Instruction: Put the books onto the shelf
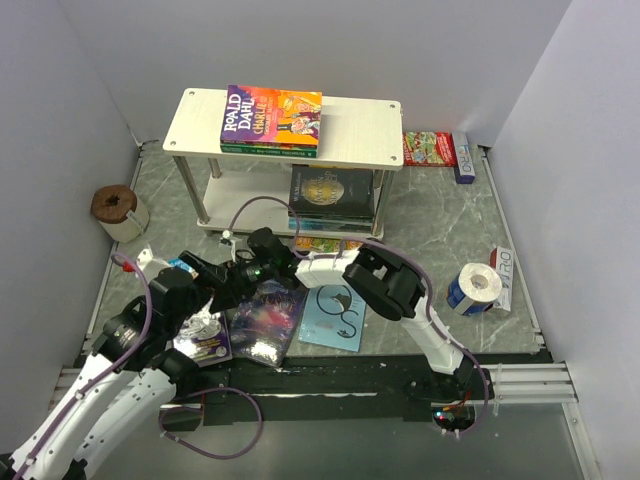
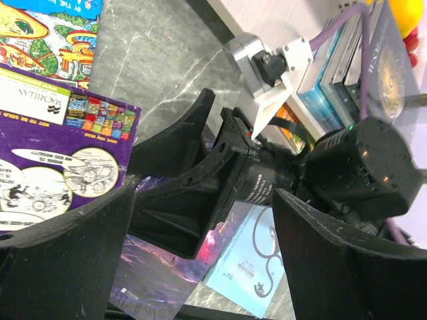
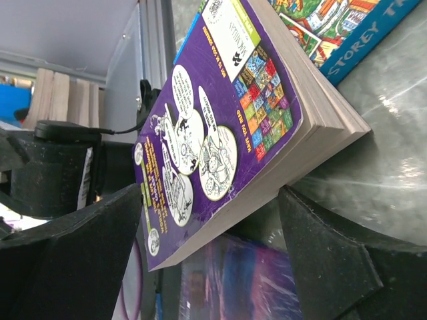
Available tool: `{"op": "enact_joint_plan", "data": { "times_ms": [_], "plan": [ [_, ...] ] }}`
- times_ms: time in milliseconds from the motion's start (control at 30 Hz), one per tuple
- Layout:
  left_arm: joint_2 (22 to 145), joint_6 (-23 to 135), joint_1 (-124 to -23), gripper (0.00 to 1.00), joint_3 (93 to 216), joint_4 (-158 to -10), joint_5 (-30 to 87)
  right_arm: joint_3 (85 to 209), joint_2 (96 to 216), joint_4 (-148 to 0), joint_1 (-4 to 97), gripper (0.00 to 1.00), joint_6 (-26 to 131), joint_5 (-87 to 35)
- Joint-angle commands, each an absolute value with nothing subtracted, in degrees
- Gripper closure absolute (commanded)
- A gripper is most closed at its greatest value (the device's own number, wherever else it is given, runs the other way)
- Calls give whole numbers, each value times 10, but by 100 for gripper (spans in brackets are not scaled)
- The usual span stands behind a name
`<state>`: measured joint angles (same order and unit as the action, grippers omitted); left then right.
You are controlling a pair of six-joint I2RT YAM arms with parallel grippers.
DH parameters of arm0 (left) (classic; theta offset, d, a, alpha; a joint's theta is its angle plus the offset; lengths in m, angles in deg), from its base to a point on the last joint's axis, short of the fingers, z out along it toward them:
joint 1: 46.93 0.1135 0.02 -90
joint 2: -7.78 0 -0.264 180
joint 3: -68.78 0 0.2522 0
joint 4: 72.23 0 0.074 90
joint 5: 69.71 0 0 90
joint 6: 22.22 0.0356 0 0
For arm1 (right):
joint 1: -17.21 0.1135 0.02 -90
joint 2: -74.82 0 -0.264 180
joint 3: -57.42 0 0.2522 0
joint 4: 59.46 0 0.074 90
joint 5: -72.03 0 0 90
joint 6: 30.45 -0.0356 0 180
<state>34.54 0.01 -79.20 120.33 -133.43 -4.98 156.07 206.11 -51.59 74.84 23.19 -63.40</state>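
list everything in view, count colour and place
shelf: 1, pale top, white lower board, back centre
Dahl book: 1, multicolour, shelf top
green book: 1, green, under it
starry book: 1, dark, lower board, atop other books
purple book: 1, table, front left
galaxy book: 1, dark purple, beside it
blue book: 1, light, front centre
cartoon book: 1, multicolour, table, by purple book
red box: 1, back right
tape: 1, white-blue, right
brown roll: 1, left
left gripper: open
right gripper: open, aimed at purple book
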Motion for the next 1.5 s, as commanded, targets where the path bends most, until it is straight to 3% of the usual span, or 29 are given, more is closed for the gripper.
{"op": "enact_joint_plan", "data": {
  "times_ms": [0,133,300,467,600,700,933,1133,1467],
  "plan": [
    [334,-21,-791,10,1217,-1343,-74,1514,2098,-534,767,11,175,-607],
    [344,-37,-791,16,1252,-1382,-133,1489,2084,-529,767,10,143,-546],
    [440,-102,-789,38,1302,-1467,-257,1493,2074,-561,767,10,124,-506],
    [547,-79,-721,35,1341,-1492,-274,1485,2053,-583,764,7,131,-486],
    [560,61,-530,32,1311,-1402,-157,1481,2042,-586,763,7,137,-486],
    [577,99,-446,32,1317,-1397,-86,1472,2035,-578,761,7,138,-490],
    [680,65,-385,29,1299,-1401,30,1468,2041,-571,755,7,138,-516],
    [708,25,-389,41,1199,-1346,105,1479,2051,-587,750,7,148,-523],
    [696,34,-413,75,1148,-1279,166,1520,2080,-644,758,7,157,-508]
  ]
}}
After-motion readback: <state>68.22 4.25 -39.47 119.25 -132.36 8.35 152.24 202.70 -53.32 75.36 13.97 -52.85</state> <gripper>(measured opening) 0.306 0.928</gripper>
